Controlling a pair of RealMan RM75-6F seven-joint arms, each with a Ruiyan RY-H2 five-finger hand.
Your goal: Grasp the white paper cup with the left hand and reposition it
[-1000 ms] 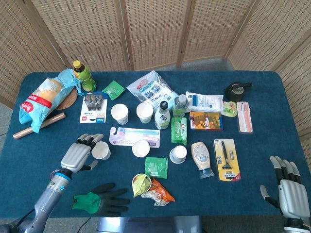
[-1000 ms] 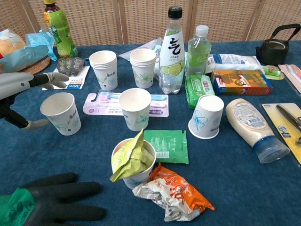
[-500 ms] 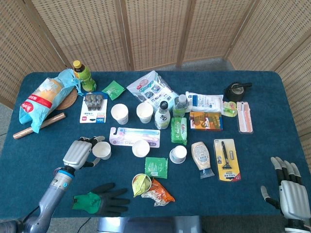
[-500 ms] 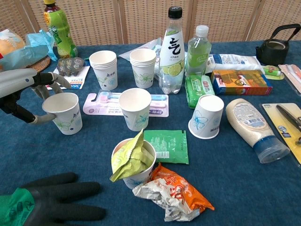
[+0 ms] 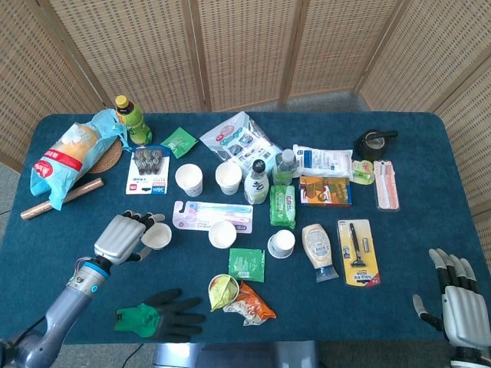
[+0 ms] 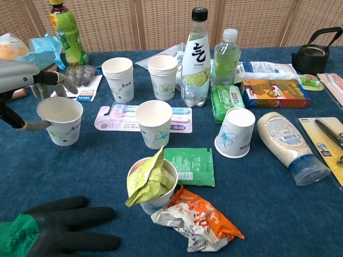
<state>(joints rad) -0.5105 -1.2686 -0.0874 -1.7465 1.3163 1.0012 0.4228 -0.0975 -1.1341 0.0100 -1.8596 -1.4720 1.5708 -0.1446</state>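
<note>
My left hand [image 5: 123, 237] grips a white paper cup [image 5: 156, 236] with a green flower print at the table's left side. In the chest view the same cup [image 6: 59, 120] is tilted toward the camera with the left hand [image 6: 24, 88] curled round its rim from the left, thumb against its near side. Whether its base touches the blue cloth cannot be told. My right hand [image 5: 459, 303] stands open at the table's near right corner, holding nothing.
Another loose cup [image 6: 154, 123] stands by a toothbrush pack [image 6: 111, 116]; two cup stacks [image 6: 118, 78] stand behind. A black and green glove [image 6: 51, 230] lies near the front edge. A cup stuffed with wrappers [image 6: 151, 186], bottles [image 6: 195, 57] and an upside-down cup [image 6: 235, 133] fill the middle.
My left hand closed its fingers round the cup, then drew it a little to the left and tilted it. The right hand stayed still.
</note>
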